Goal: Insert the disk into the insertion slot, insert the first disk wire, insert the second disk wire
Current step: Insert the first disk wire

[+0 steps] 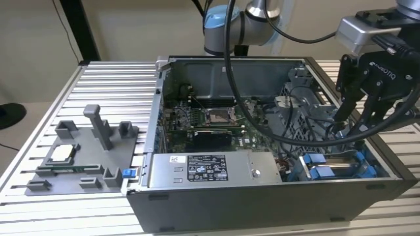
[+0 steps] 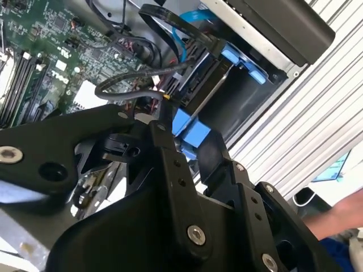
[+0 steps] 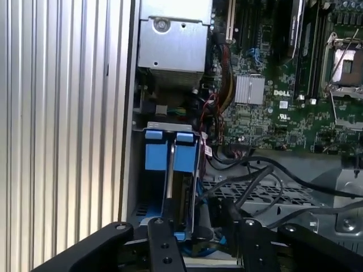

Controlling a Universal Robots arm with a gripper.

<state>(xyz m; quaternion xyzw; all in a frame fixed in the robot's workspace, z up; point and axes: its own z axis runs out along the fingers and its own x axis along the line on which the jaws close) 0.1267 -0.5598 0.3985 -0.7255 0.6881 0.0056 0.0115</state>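
The insertion slot point(image 1: 336, 167) is a grey bay with bright blue tabs and rails in the near right corner of the open computer case point(image 1: 262, 206). Its blue tabs point(image 3: 170, 152) face me in the first wrist view. I cannot tell whether the disk sits inside it. My gripper point(image 1: 355, 121) hangs fingers down just above the slot, beside the case's right wall. It is open, its fingers point(image 3: 161, 241) well apart. Black wires point(image 3: 258, 175) loop from the board toward a dark connector point(image 3: 218, 218) lying between the fingers. A black wire end point(image 2: 167, 97) lies by the slot.
A grey power-supply box point(image 1: 210, 169) stands left of the slot, with the motherboard point(image 1: 210, 118) behind it. A perforated cage point(image 1: 305, 115) rises near the gripper. A grey fixture point(image 1: 85, 152) rests on the ribbed table point(image 1: 111, 83). A person's hand point(image 2: 340, 218) shows beyond the table.
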